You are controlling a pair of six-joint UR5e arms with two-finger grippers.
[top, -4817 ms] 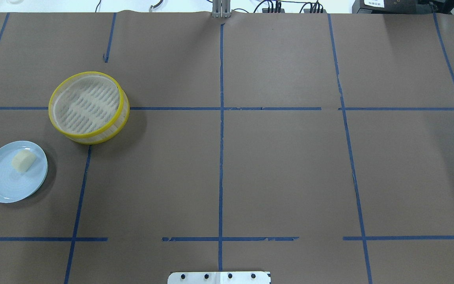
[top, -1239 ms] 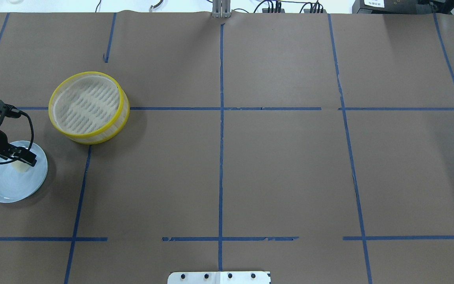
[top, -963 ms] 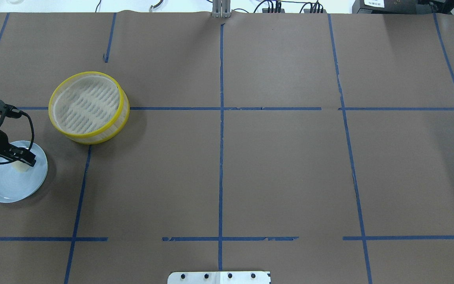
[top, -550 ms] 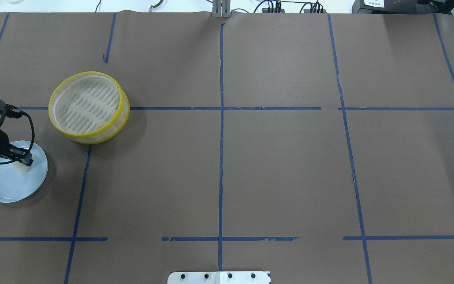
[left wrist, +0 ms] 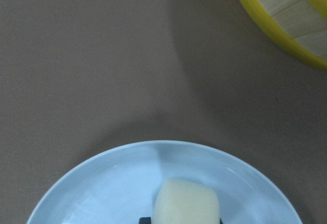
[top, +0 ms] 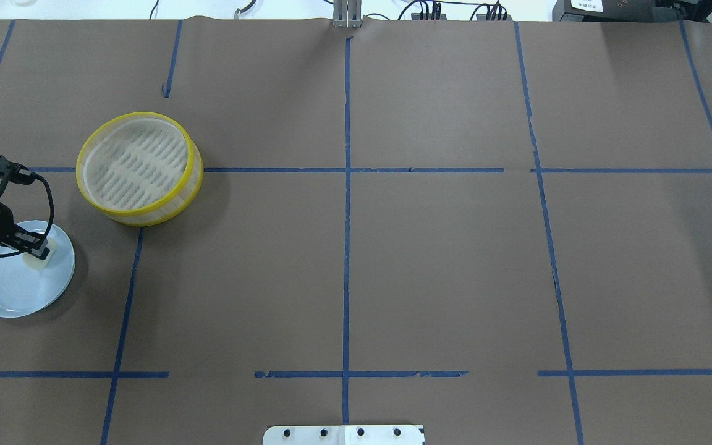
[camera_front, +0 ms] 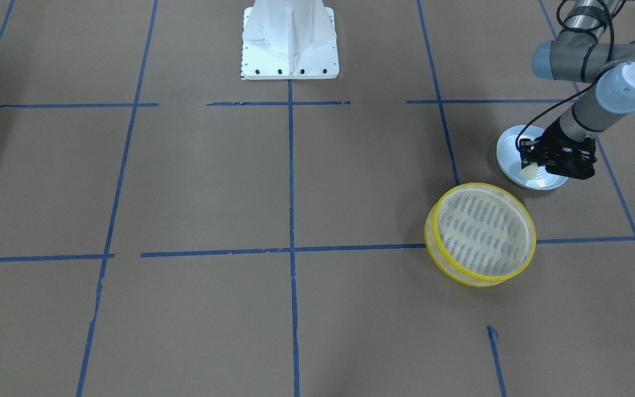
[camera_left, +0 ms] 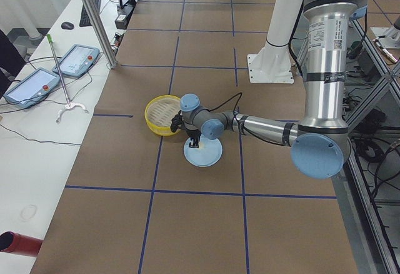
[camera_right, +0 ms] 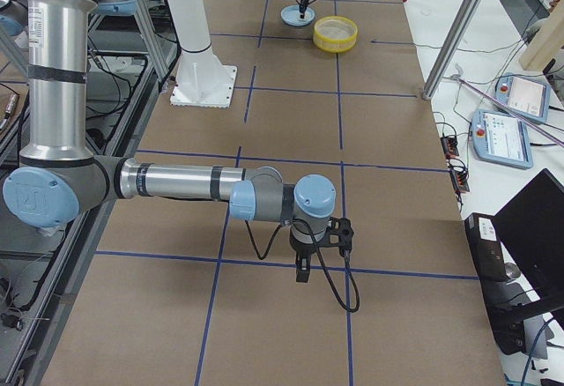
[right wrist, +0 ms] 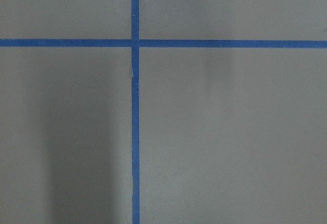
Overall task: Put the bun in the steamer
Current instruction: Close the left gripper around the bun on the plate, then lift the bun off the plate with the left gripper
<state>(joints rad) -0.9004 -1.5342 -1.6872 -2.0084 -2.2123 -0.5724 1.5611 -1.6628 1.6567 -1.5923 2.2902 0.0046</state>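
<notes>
From across the bench, the left end effector points down over a pale blue glossy round plate. Its fingers are drawn in narrow against a small cream-white, soft-looking bun, which sits on the plate directly beneath them. The round steamer, with yellow rims and a pale slatted floor, stands apart from the end effector on the side away from the robot's base. The mark on the arm's blue joint cap is too small to read.

From overhead, the fingers press the bun's sides and the steamer lies forward of the end effector, toward the bench's middle.

From the left end, the label on the near arm's upright tube cannot be read.

From the right end, the right end effector hangs over the brown bench; I cannot tell its opening.

The left wrist camera shows the bun on the plate at the bottom edge, with a dark fingertip at its side.

The right wrist camera shows only crossed blue tape.
</notes>
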